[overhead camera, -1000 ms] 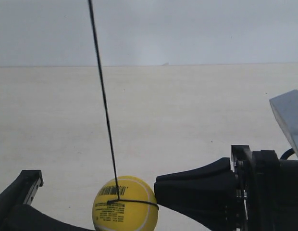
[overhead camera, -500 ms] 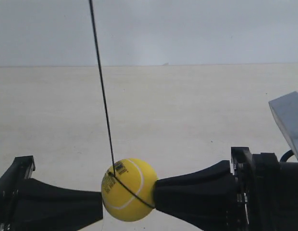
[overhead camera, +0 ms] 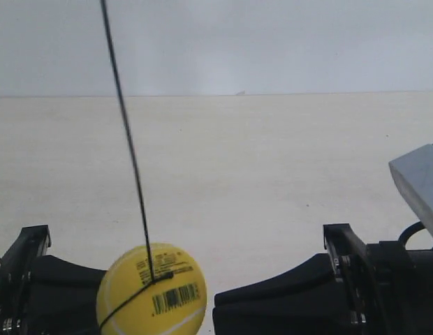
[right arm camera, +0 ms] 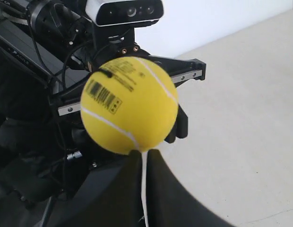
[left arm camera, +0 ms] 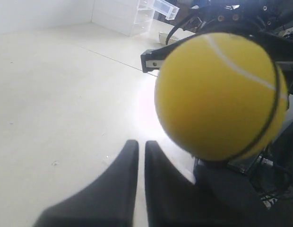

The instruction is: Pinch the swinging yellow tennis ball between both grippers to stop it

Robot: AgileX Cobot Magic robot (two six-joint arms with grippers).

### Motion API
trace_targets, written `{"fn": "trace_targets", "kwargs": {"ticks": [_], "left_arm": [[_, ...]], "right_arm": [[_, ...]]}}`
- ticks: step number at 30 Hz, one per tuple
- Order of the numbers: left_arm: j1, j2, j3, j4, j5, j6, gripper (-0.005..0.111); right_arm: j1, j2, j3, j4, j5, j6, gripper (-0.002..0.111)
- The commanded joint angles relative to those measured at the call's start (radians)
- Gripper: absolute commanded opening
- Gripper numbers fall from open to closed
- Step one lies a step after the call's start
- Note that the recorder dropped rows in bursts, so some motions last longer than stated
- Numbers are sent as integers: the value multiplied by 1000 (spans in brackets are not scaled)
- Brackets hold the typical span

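Note:
The yellow tennis ball [overhead camera: 152,289] hangs on a black cord [overhead camera: 126,139], low in the exterior view, barcode facing the camera. It covers the tip of the black gripper [overhead camera: 59,293] on the arm at the exterior view's left. The gripper [overhead camera: 220,314] on the arm at the exterior view's right points at the ball from just beside it. In the left wrist view the ball [left arm camera: 217,94] sits off to one side of my shut left gripper [left arm camera: 142,143]. In the right wrist view the ball [right arm camera: 130,104] hangs clear of the tips of my shut right gripper [right arm camera: 144,152].
A pale tabletop [overhead camera: 237,160] stretches away to a grey wall. A grey wrist camera [overhead camera: 419,181] sticks up on the arm at the exterior view's right. Clear plastic drawers [left arm camera: 137,16] stand at the table's far end. The opposite arm's camera [right arm camera: 125,12] and cables are behind the ball.
Half a second ago the ball was squeezed between the two gripper tips. It has since moved left and lower, in front of the left-hand gripper, turning its barcode forward; the cord leans more.

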Motion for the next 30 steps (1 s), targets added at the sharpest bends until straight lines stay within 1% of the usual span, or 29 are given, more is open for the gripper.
{"fn": "trace_targets", "kwargs": {"ticks": [1,8,13,21,24,27,30], "left_arm": [[-3,5,-3,-9,-12,6,5],[-3,5,-3,-5,-34,-2,5],[-3,5,-3,41,-76,-9,5],[-3,5,-3,129,-72,-55,5],[-3,5,-3,140,-31,-61,5],[-3,5,-3,121,37,-66,5],[-3,5,-3,121,53,-69,5]], "right_arm": [[2,-1,-5,4,-2,-16,0],[2,-1,-5,4,10,-10,0],[2,-1,-5,-31,-1,11,0],[2,-1,-5,-71,-4,19,0],[2,-1,-5,-82,-4,19,0],[2,-1,-5,-81,-2,19,0],[2,-1,-5,-81,8,19,0]]}}
